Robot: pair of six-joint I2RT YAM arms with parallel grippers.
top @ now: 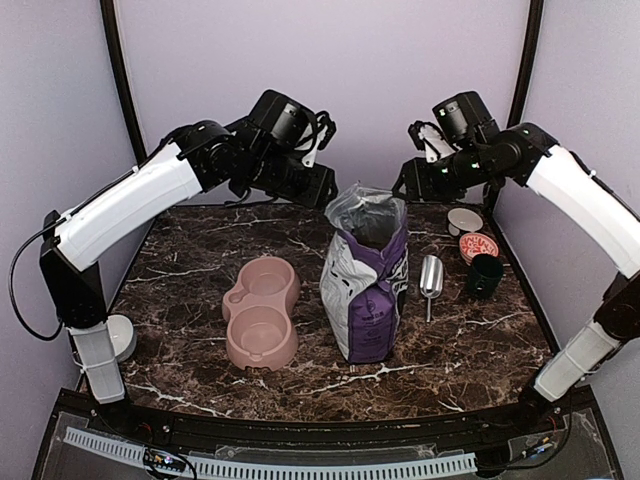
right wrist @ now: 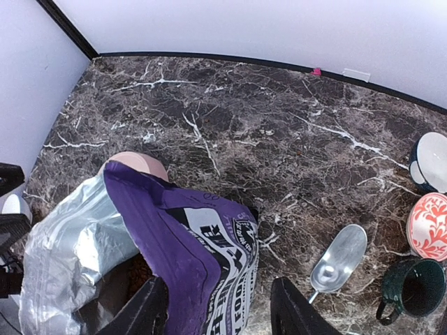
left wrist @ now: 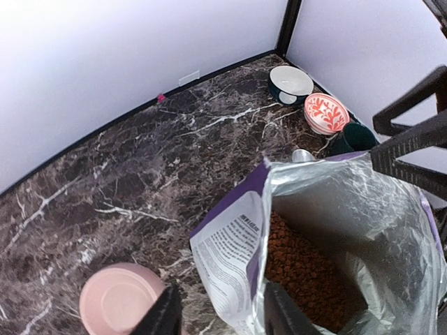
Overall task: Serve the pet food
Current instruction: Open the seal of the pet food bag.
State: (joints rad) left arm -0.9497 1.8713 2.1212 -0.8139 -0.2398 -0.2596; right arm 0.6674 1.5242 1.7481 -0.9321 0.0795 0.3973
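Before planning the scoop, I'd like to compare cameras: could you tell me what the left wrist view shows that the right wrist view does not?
Left wrist only: the reddish-brown kibble inside the open bag. Right wrist only: the whole metal scoop, lying beside the bag. Both: the bag, the pink bowl, the red patterned dish and the dark green mug.

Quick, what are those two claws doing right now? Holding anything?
Left gripper: open, holding nothing.
Right gripper: open, holding nothing.
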